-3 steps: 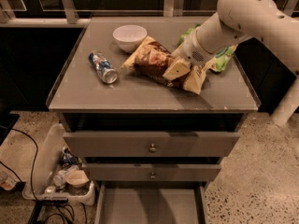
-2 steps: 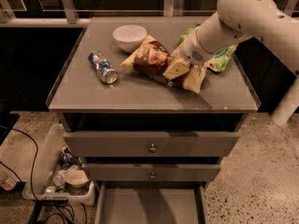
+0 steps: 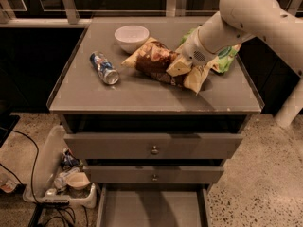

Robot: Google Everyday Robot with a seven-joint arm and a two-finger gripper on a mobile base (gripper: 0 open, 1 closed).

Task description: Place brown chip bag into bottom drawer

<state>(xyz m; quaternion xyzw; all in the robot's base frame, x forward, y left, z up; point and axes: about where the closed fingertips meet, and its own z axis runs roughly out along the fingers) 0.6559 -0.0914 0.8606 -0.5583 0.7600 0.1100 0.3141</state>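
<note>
The gripper (image 3: 189,60) is down on the right part of the counter (image 3: 94,93), against the right, cream-yellow end of the brown chip bag (image 3: 154,60); I cannot tell whether it grips the bag. The bag lies on the counter between a white bowl (image 3: 131,37) and a green bag (image 3: 226,56), with a can (image 3: 104,68) to its left. The bottom drawer (image 3: 151,207) stands pulled out below 2 knobbed drawers (image 3: 154,145).

gripper (image 3: 182,66) on brown chip bag (image 3: 154,60); white bowl (image 3: 131,37) and can (image 3: 104,68) left, green bag (image 3: 225,60) right; bottom drawer (image 3: 151,209) open from above.
</note>
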